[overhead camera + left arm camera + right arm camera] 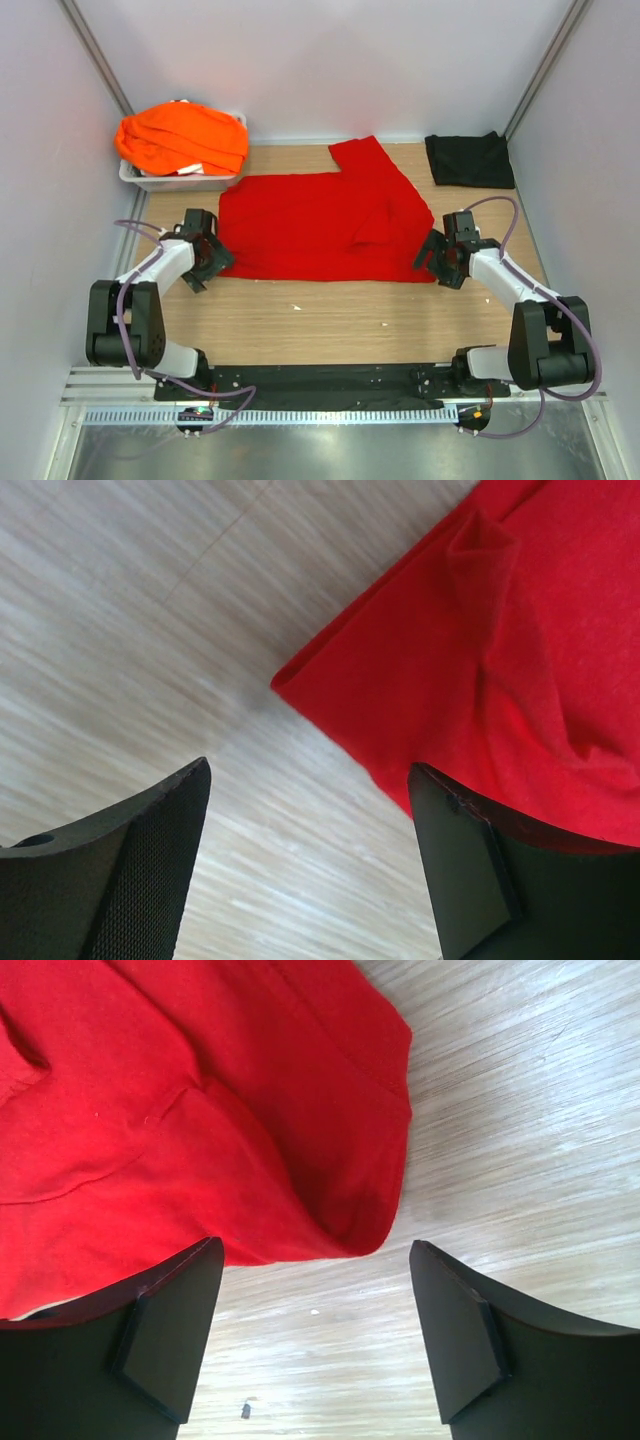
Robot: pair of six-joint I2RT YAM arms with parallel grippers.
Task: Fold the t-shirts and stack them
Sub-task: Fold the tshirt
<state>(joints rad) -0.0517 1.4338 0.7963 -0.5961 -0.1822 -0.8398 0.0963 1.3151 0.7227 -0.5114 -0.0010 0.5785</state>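
A bright red t-shirt [310, 230] lies spread on the wooden table, one sleeve [365, 155] pointing to the back. My left gripper [210, 262] sits open at its near-left corner [290, 680], with the shirt partly between the fingers. At the near-right corner [385, 1230] my right gripper [438, 262] is open too, holding nothing. The red cloth [150, 1110] fills the upper left of the right wrist view. A folded black t-shirt [468, 160] rests at the back right. Orange t-shirts [182, 138] are heaped in the tray at the back left.
A grey plastic tray [165, 182] stands at the back left under the orange heap. White walls close in the table on three sides. Bare wood [330, 320] runs between the red shirt and the arm bases.
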